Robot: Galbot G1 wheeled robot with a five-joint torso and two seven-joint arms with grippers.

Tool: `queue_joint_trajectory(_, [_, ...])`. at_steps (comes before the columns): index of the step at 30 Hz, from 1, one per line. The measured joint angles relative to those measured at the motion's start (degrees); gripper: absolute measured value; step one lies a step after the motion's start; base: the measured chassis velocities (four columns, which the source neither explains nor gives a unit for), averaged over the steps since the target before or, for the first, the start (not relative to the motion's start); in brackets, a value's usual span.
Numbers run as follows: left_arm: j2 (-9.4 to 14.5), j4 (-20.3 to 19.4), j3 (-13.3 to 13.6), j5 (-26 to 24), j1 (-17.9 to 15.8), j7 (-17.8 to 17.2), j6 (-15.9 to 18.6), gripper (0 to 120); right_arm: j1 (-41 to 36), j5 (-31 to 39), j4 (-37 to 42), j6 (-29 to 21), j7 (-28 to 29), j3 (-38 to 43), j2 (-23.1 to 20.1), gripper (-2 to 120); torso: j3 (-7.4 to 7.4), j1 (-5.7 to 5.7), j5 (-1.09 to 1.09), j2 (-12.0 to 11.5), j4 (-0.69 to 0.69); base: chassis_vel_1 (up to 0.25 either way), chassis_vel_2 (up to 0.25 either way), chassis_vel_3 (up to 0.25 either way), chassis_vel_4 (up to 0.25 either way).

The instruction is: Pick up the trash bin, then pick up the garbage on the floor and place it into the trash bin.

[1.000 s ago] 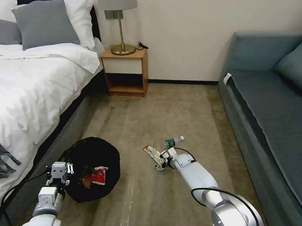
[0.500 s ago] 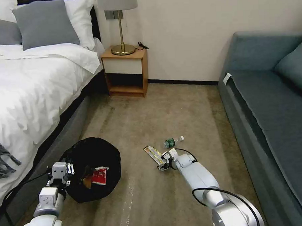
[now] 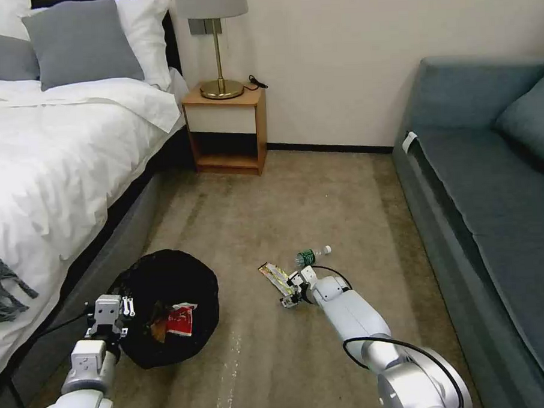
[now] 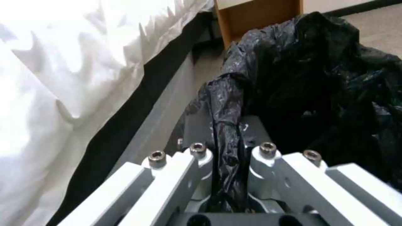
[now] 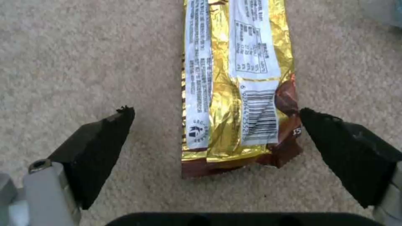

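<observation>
The trash bin [image 3: 168, 293], lined with a crinkly black bag, is at the lower left by the bed. My left gripper [image 3: 121, 308] is shut on its left rim; in the left wrist view the black bag [image 4: 318, 78] is pinched in the left gripper [image 4: 228, 141]. A red-and-white wrapper [image 3: 181, 319] and tan paper [image 3: 159, 330] lie inside. On the floor [image 3: 296, 203], the yellow-black snack wrapper [image 3: 274, 276] lies with its near end between the open fingers of my right gripper [image 3: 291, 292]. The right wrist view shows the gold wrapper [image 5: 234, 94] between black pads [image 5: 100, 147]. A clear bottle [image 3: 310, 255] lies just beyond.
A white-sheeted bed [image 3: 54, 165] runs along the left, close to the bin. A wooden nightstand [image 3: 225, 131] with a lamp stands at the far wall. A blue-grey sofa [image 3: 494, 206] lines the right. Open carpet lies between the bin and the wrapper.
The bin and my left gripper have drifted slightly nearer to me. The right gripper has stayed almost in place, open over the wrapper's end.
</observation>
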Motion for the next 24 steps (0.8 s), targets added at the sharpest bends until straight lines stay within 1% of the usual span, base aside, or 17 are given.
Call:
queue_joint_trajectory(9, [-0.2,0.3,0.1,-0.1,-0.3,0.1,-0.1,5,0.5,-1.6,-1.5,0.8,-0.7,0.6,0.0,98,0.01,0.0,0.0,0.0,0.0,0.0,0.0,0.0,0.0])
queue_joint_trajectory(11, [-0.2,0.3,0.2,-0.1,-0.4,0.1,-0.2,5,0.6,-1.8,-1.6,1.0,-0.9,0.7,0.0,89,0.01,0.0,0.0,0.0,0.0,0.0,0.0,0.0,0.0])
queue_joint_trajectory(13, [-0.3,0.3,0.2,-0.1,-0.4,0.1,-0.2,5,0.6,-1.8,-1.6,1.0,-0.9,0.7,0.0,87,0.01,0.0,0.0,0.0,0.0,0.0,0.0,0.0,0.0])
queue_joint_trajectory(15, [-0.3,0.3,0.3,-0.1,-0.4,0.1,-0.2,5,0.7,-1.9,-1.7,1.2,-1.0,0.7,0.1,76,0.0,0.0,0.0,0.0,0.0,0.0,0.0,0.0,0.0])
queue_joint_trajectory(16, [-0.3,0.3,0.3,-0.1,-0.4,0.1,-0.2,5,0.7,-1.9,-1.7,1.2,-1.0,0.7,0.1,76,0.0,0.0,0.0,0.0,0.0,0.0,0.0,0.0,0.0])
queue_joint_trajectory(17, [-0.3,0.4,0.3,-0.1,-0.4,0.2,-0.3,5,0.7,-1.9,-1.7,1.3,-1.0,0.7,0.1,72,0.01,0.0,0.0,0.0,0.0,0.0,0.0,0.0,0.0])
queue_joint_trajectory(19, [-0.4,0.4,0.3,-0.1,-0.4,0.2,-0.3,5,0.7,-1.9,-1.8,1.3,-1.0,0.7,0.1,71,0.0,0.0,0.0,0.0,0.0,0.0,0.0,0.0,0.0])
queue_joint_trajectory(21, [-0.5,0.4,0.5,-0.1,-0.4,0.2,-0.4,5,0.8,-1.9,-1.9,1.5,-1.1,0.7,0.1,67,0.0,0.0,0.0,0.0,0.0,0.0,0.0,0.0,0.0])
queue_joint_trajectory(24, [-0.5,0.5,0.7,-0.1,-0.5,0.2,-0.4,5,0.9,-2.0,-2.0,1.6,-1.0,0.9,0.1,66,0.0,0.0,0.01,0.0,0.0,0.0,0.0,0.0,0.0])
